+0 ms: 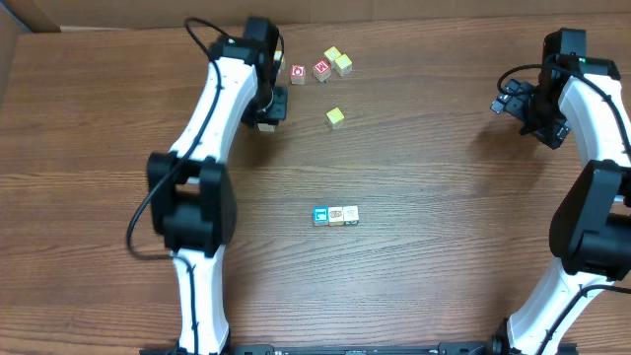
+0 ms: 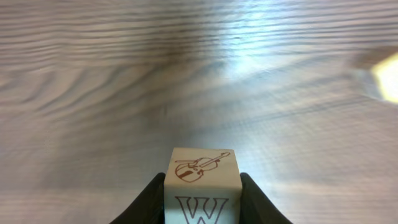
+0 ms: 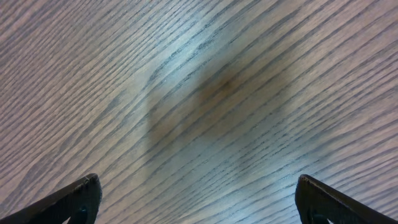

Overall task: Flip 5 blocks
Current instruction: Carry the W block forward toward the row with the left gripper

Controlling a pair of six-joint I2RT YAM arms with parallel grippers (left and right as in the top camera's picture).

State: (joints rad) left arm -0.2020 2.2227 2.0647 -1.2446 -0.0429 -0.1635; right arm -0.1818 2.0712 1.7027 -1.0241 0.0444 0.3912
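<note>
One block (image 2: 202,171) sat pinched in your left pincer (image 2: 202,199); your right pincer (image 3: 199,202) hung spread and empty, well apart from it.

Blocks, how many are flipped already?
Three blocks in a row in the middle look done, though I can't be sure. The left fingers pinch a violin block now. A yellow block nearby probably waits next.
</note>
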